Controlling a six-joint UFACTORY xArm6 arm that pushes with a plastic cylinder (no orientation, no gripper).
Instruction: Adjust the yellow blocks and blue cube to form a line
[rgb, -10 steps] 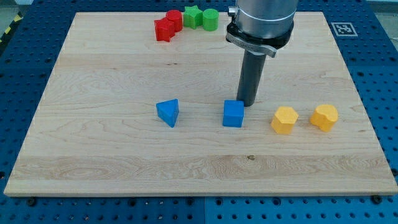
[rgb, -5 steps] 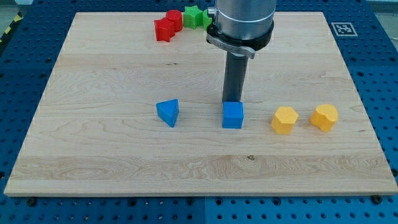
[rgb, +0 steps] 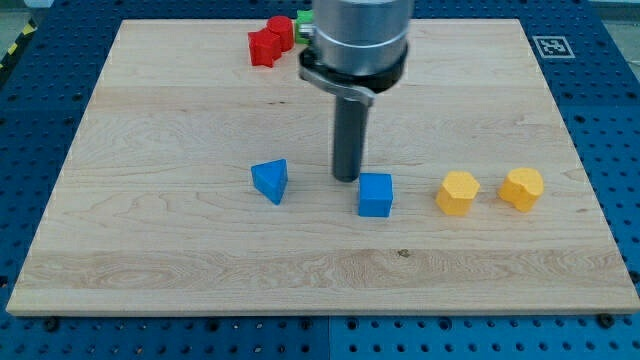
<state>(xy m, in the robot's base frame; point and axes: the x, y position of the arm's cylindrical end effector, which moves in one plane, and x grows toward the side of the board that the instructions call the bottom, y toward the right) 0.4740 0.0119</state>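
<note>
Closest to the view's bottom is a row across the middle of the wooden tabletop (rgb: 150, 270): the blue cube (rgb: 375, 195), then to the view's right the first yellow block (rgb: 458, 192), a chunky hexagon-ish shape, and the second yellow block (rgb: 522, 188) just past it, with a small gap between them. All three sit roughly level, cube a bit apart from the yellows. Over on the view's left of the cube is a blue triangular block (rgb: 270, 181).

My tip (rgb: 346, 179) is planted just up and left of the blue cube, between it and the triangle, very near the cube's top-left corner. No claw on this rig, just the rod.

Way back at the view's top are two red blocks (rgb: 270, 42) bunched together and a sliver of green block (rgb: 302, 20) peeking out from behind the arm.
</note>
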